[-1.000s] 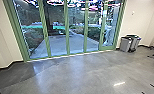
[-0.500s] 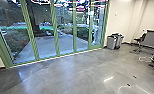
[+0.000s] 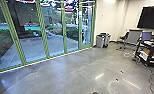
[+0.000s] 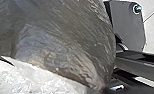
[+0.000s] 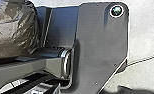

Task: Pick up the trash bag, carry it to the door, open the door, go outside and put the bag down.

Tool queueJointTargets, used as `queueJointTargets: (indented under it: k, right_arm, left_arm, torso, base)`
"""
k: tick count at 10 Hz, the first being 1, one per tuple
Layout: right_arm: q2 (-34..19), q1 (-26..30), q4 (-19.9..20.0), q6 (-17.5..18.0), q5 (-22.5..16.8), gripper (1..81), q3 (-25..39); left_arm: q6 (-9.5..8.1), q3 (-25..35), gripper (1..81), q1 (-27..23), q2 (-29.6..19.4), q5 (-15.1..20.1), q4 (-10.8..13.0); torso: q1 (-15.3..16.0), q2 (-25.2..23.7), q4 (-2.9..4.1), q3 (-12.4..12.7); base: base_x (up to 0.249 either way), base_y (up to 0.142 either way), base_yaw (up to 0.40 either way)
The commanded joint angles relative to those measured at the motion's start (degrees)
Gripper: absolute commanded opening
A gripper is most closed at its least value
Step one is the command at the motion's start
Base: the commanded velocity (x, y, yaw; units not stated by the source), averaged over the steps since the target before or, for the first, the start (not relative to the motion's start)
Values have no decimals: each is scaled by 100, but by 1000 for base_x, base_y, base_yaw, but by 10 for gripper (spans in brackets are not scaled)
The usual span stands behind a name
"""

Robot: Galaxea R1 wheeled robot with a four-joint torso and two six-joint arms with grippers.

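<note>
The trash bag point(image 4: 68, 37), dark grey-brown, shiny and creased, hangs large and close in the left wrist view. It narrows to a gathered end where my left gripper point(image 4: 103, 88) is shut on it. In the right wrist view the bag point(image 5: 14, 30) bulges beside the robot's dark plate and jointed bar; whether my right gripper is open or shut I cannot tell. Green-framed glass doors point(image 3: 46, 58) stand ahead and to the left in the head view, all closed as far as they show. Paving and plants lie beyond the glass.
Two grey bins point(image 3: 100, 41) stand by the wall, right of the doors. Farther right are a chair point(image 3: 124, 37), a black cart point(image 3: 145, 53) with a laptop, and a wall screen point(image 3: 150, 17). Cables point(image 3: 151, 80) run over the grey floor point(image 3: 68, 72).
The head view has swung to the right: doors and bins stand farther left in it, and the cart, laptop and wall screen have come more fully into view.
</note>
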Motion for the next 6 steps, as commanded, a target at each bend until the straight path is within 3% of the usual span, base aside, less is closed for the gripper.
queueJointTargets:
  k: [1, 6]
  right_arm:
    - [4, 265, -31, -10, -327, 811, -9]
    - [13, 274, -31, -19, -327, 811, -17]
  left_arm:
    - [53, -5, 10, -298, 10, 414, 26]
    - [53, 4, 10, -298, 1, 414, 17]
  torso:
    - [0, 0, 0, 0]
    - [0, 0, 0, 0]
  base:
    - [0, 0, -253]
    - [0, 0, -70]
